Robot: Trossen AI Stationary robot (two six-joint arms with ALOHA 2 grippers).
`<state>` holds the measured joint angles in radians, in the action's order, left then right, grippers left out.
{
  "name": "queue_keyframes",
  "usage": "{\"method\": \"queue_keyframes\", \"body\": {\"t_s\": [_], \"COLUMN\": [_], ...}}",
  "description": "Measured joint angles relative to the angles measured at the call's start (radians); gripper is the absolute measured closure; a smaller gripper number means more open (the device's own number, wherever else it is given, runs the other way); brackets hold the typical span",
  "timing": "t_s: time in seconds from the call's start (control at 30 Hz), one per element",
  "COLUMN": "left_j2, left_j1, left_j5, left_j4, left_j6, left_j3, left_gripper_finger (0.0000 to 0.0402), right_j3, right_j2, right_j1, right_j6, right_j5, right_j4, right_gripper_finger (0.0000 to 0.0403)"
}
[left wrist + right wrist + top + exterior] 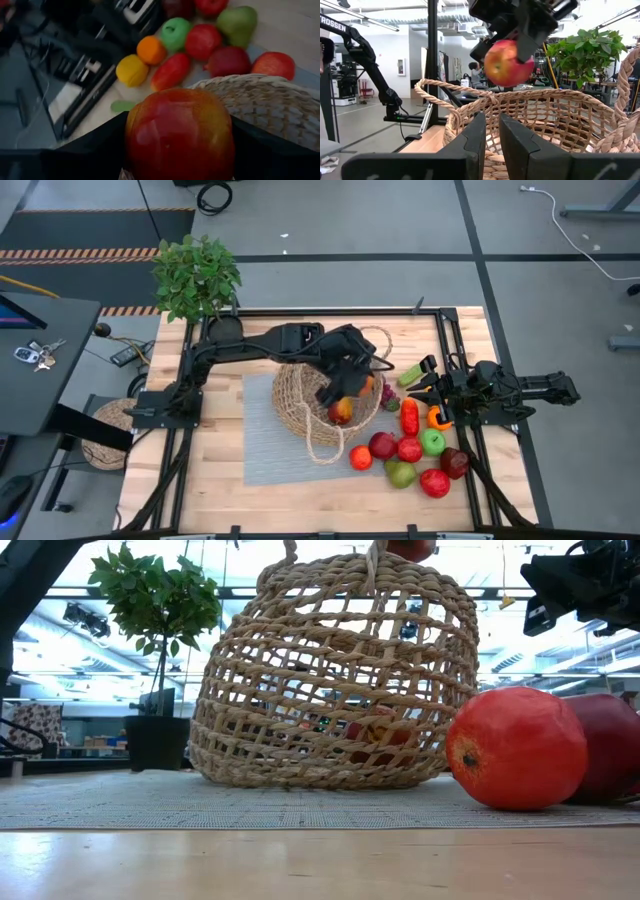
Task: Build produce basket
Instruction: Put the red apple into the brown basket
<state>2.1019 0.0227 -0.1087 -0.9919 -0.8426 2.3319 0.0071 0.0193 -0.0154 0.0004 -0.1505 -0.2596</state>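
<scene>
Left hand (345, 393) grips apple (341, 410) above basket (300, 402) rim; right hand (432, 392), closed empty, waits beside produce (410, 450); risk: early release bounces apple onto tabletop (220, 480).

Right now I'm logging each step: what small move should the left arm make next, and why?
Probably lower a little and let go. The left gripper holds a red apple over the basket, above its rim, so dropping from lower seems gentler. The right gripper waits shut beside the basket.

Wooden table (200, 470) bears grey mat (265, 450), basket (300, 395), produce (410, 450).
</scene>
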Motion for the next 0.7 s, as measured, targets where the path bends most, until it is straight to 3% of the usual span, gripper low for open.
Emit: {"method": "queue_keyframes", "body": {"t_s": [0.13, 0.3, 0.5, 0.7], "left_j2": [0.012, 0.058, 0.121, 0.178], "left_j1": [-0.006, -0.046, -0.095, -0.104], "left_j5": [0.113, 0.333, 0.515, 0.553], "left_j4": [-0.001, 0.061, 0.025, -0.1], "left_j6": [0.089, 0.1, -0.167, -0.275], "left_j3": [0.001, 0.001, 0.0, 0.001], "left_gripper_finger": [0.012, 0.012, 0.012, 0.012], "right_j3": [0.0, 0.0, 0.0, 0.0], "right_j2": [0.0, 0.0, 0.002, 0.007], "right_j1": [0.0, 0.0, 0.0, 0.0], "right_j6": [0.0, 0.0, 0.0, 0.0], "right_j5": [0.0, 0.0, 0.0, 0.0], "right_j4": [0.0, 0.0, -0.008, -0.01], "right_gripper_finger": [0.0341, 0.0341, 0.0341, 0.0341]}}
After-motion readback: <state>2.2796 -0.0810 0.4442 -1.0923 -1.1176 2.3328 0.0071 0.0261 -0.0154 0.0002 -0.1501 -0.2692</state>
